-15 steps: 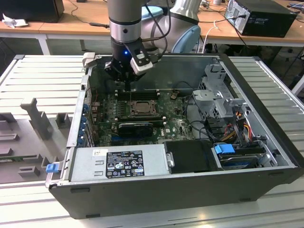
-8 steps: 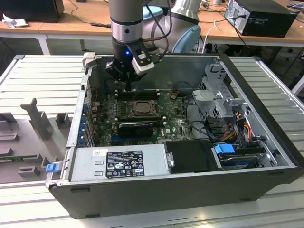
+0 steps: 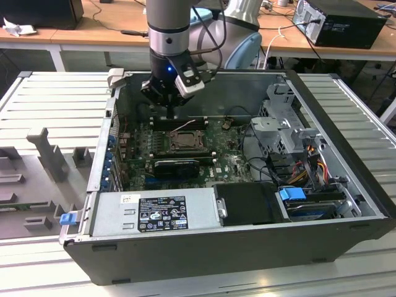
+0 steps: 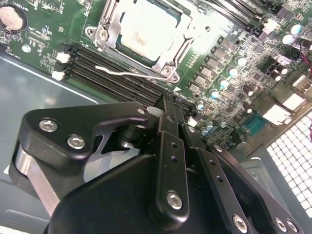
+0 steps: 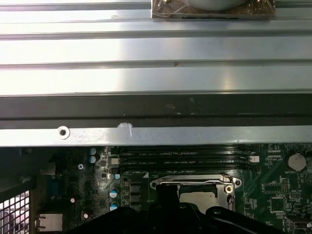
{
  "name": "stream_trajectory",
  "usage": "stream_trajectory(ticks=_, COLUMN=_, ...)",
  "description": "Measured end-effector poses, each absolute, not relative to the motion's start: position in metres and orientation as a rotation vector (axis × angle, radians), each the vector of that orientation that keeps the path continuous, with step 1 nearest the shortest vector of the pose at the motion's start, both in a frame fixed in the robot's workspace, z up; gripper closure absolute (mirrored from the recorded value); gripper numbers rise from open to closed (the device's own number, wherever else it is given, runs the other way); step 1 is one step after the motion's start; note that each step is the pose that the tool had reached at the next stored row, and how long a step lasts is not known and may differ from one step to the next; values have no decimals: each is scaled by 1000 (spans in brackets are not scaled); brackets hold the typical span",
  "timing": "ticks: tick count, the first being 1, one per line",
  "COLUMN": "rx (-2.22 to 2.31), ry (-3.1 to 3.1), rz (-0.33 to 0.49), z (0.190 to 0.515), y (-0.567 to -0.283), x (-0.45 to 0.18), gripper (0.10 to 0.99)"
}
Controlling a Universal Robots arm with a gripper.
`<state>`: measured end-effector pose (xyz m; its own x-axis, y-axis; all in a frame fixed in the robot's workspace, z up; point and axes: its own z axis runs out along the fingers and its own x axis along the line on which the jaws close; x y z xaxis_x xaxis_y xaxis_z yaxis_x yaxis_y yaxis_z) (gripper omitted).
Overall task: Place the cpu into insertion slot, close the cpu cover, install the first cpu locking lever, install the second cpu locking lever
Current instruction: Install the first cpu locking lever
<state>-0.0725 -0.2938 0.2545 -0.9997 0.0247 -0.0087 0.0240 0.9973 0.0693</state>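
While your claw (image 3: 169,111) hung just behind the socket (image 4: 141,36), fingers closed on nothing, the chip (image 4: 146,31) sat in that socket under the lowered cover (image 4: 183,41), judged seated; one lever (image 4: 124,73) stood unlatched beside it.

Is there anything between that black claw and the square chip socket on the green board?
Nothing visible blocks it. The gripper hangs over the black memory slots, beside the insertion slot. The cpu already lies in it with the cpu cover framing it, and one thin locking lever sticks out sideways.
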Motion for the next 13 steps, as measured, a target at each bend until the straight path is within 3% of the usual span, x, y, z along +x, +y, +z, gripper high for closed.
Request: stream_trajectory(ticks=13, rx=-41, ry=3130, rz=138, z=244, y=-294, x=-62, gripper=980)
